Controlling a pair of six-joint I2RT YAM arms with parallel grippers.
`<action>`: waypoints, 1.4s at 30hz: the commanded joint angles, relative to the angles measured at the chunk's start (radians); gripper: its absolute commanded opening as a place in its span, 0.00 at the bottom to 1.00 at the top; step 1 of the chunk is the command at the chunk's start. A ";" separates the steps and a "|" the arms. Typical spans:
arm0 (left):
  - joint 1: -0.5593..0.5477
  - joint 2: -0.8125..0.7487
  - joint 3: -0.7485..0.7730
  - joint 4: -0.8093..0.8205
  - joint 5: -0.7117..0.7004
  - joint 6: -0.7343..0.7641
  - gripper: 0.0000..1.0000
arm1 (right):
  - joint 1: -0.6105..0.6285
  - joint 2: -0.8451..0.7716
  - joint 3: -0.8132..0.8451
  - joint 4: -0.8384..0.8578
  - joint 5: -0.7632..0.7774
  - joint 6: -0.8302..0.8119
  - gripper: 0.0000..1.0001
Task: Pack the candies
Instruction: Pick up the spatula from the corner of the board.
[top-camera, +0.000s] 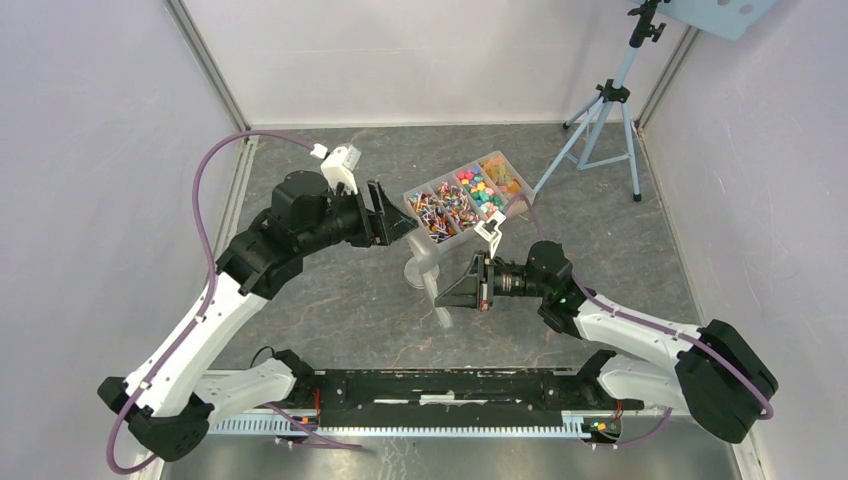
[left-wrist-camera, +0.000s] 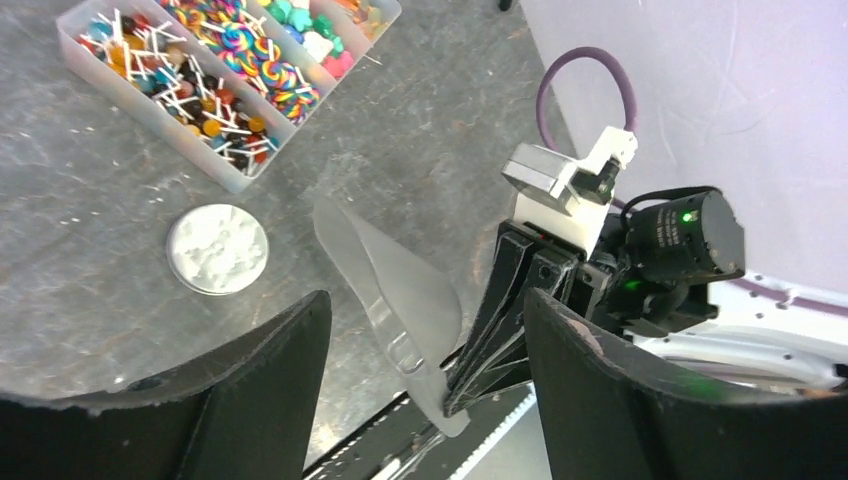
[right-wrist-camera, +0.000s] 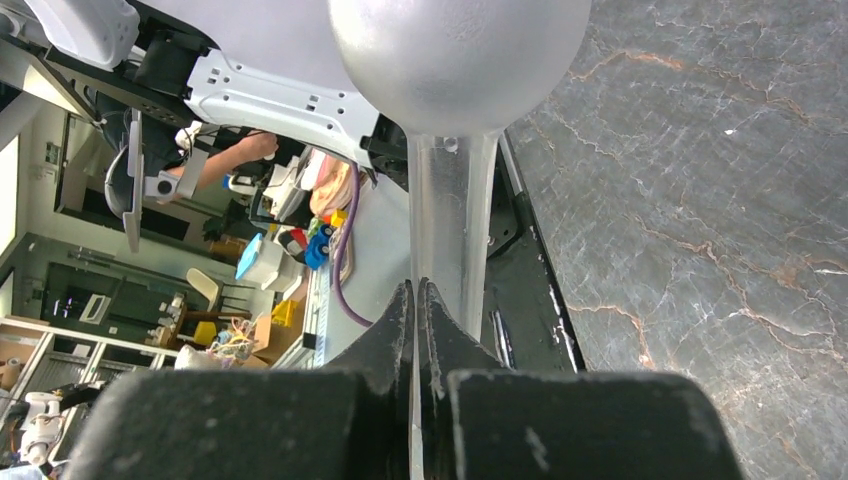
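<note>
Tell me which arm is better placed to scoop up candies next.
Right, most likely. The right gripper is shut on the handle of the scoop, close to the candies. The left gripper is open and empty, with nothing to scoop with.

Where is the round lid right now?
In the left wrist view, left of centre, the round lid lies flat on the table beside the lollipop end of the candy tray, not touching it.

Gripper (right-wrist-camera: 418, 292) tight on translucent scoop (right-wrist-camera: 458, 62)

No legible text, label or number on anything
</note>
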 joint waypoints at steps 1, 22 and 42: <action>0.056 0.014 -0.066 0.084 0.148 -0.167 0.74 | -0.003 0.001 0.020 0.030 -0.035 -0.044 0.00; 0.155 -0.065 -0.382 0.392 0.203 -0.576 0.02 | -0.004 0.000 0.108 -0.343 0.153 -0.363 0.42; 0.159 -0.161 -0.228 -0.171 -0.241 -1.020 0.02 | 0.577 -0.234 -0.168 0.172 0.925 -1.959 0.76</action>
